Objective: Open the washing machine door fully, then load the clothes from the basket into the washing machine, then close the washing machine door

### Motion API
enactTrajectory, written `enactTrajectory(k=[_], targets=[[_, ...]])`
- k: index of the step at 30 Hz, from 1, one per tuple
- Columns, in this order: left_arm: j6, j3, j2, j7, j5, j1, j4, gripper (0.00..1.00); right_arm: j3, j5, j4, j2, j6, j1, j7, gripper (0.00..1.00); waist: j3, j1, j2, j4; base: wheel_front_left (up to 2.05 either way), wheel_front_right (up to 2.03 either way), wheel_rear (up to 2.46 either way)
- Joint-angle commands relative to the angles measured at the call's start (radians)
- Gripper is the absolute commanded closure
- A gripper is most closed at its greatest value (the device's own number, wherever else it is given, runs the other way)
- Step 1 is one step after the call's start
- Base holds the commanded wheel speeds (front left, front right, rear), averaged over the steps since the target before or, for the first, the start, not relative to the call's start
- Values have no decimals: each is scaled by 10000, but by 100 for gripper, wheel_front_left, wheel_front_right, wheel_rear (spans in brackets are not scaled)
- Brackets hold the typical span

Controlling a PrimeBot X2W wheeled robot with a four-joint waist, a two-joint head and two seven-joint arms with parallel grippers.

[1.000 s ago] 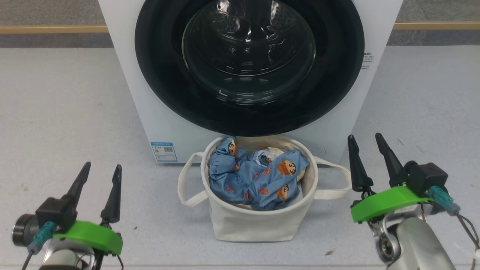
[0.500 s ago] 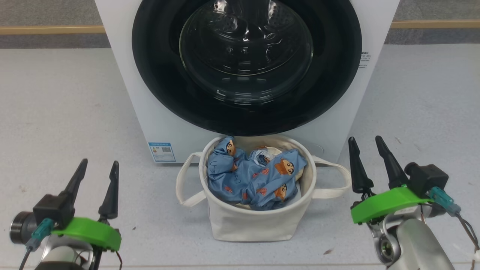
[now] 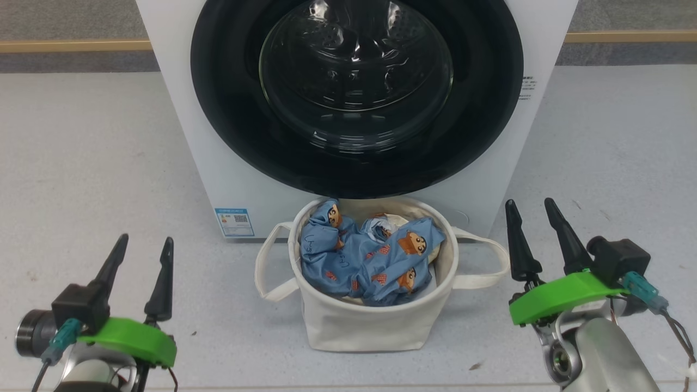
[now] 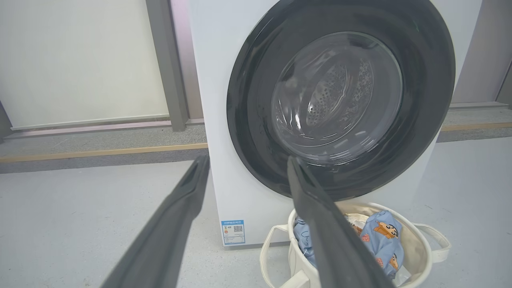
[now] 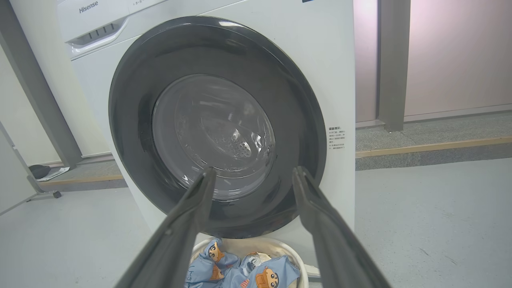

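Head view: the washing machine point(image 3: 239, 190) stands on the grey floor point(image 3: 98, 163) with the washing machine door point(image 3: 356, 92) shut flat against its front; the steel drum is visible through the glass bowl. A blue sticker point(image 3: 235, 221) sits at the lower left corner of the front panel, and printed labels point(image 3: 527, 90) run beside the door's right rim. The basket point(image 3: 370, 326) stands upright on the floor just in front of the machine, directly below the door's lower edge, with one looped handle hanging out at each side. The clothes point(image 3: 370, 256) lie crumpled inside the basket, below its rim, with a little cream cloth showing beneath them. The left gripper point(image 3: 146, 239) hovers at the lower left, well apart from the basket, its two fingers spread and holding nothing. The right gripper point(image 3: 529, 202) hovers at the lower right, near the basket's right handle but not touching it, its fingers likewise spread and empty. Left wrist view: the parted fingers point(image 4: 176, 224) point toward the closed door point(image 4: 340, 100), with the basket point(image 4: 420, 248) at lower right. Right wrist view: the parted fingers point(image 5: 328, 232) frame the lower part of the door point(image 5: 216, 128), and the clothes point(image 5: 240, 272) show between them at the bottom edge.
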Motion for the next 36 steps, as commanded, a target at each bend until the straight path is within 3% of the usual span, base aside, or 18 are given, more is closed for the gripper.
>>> enactTrajectory(k=[1,14,36], targets=[[28,324,391,-116,98,-612,-195,0,231,6,-340,-56,2,-457,-120,0,-7,0,0,1,0,0,0],[81,100,409,-119,258,-640,-137,0,211,-31,-344,-56,2,-437,-120,0,21,0,0,-18,9,55,-64],[427,118,463,71,106,-637,-216,0,332,33,-331,-56,2,-437,-120,0,201,0,0,8,72,139,-211]])
